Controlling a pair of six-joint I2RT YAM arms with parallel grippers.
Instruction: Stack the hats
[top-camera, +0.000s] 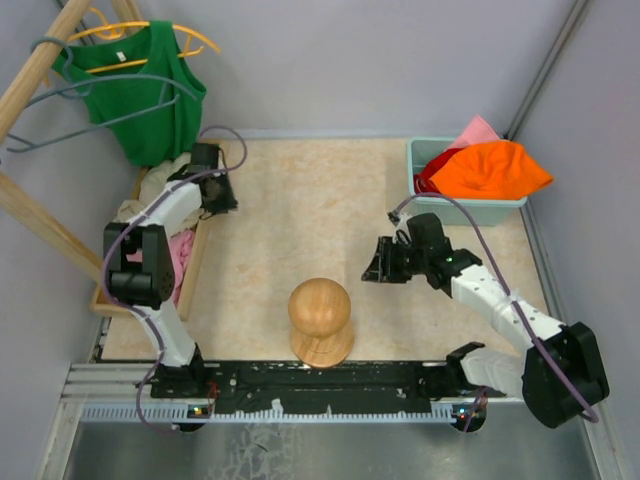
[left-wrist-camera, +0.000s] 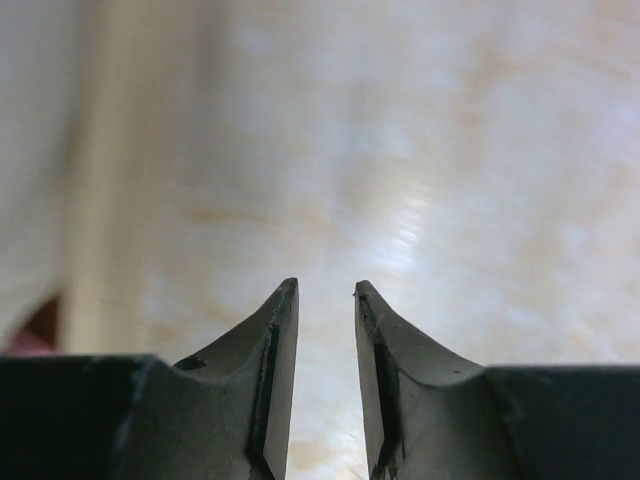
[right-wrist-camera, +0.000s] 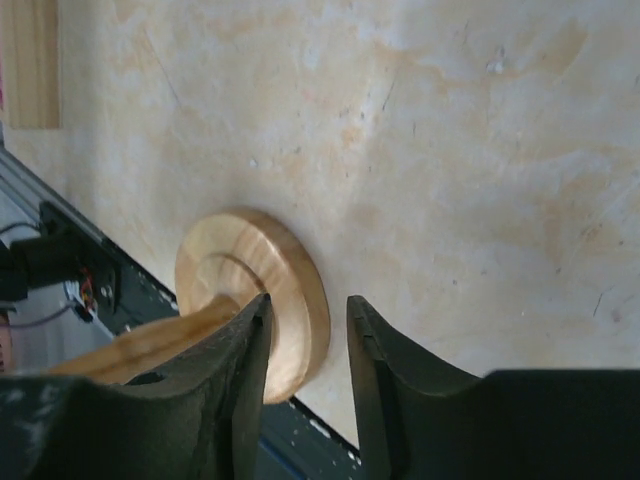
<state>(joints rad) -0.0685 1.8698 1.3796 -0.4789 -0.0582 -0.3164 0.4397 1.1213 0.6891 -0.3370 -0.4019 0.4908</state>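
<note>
The orange hat (top-camera: 503, 168) lies on top of a teal bin (top-camera: 417, 155) at the back right, with the red hat (top-camera: 431, 173) under its left side and the pink hat (top-camera: 477, 131) behind it. No beige hat with a logo shows. My left gripper (top-camera: 222, 195) (left-wrist-camera: 326, 287) is open and empty, low over the table beside a wooden tray. My right gripper (top-camera: 377, 264) (right-wrist-camera: 308, 300) is open and empty over the middle of the table, left of the bin. A wooden hat stand (top-camera: 320, 318) stands near the front edge and bears nothing; its base (right-wrist-camera: 255, 285) shows past my right fingers.
A wooden tray (top-camera: 193, 265) on the left holds beige cloth (top-camera: 150, 195) and pink cloth (top-camera: 182, 252). A green tank top (top-camera: 145, 95) hangs on a wooden rack at the back left. A black rail (top-camera: 300, 378) runs along the front edge.
</note>
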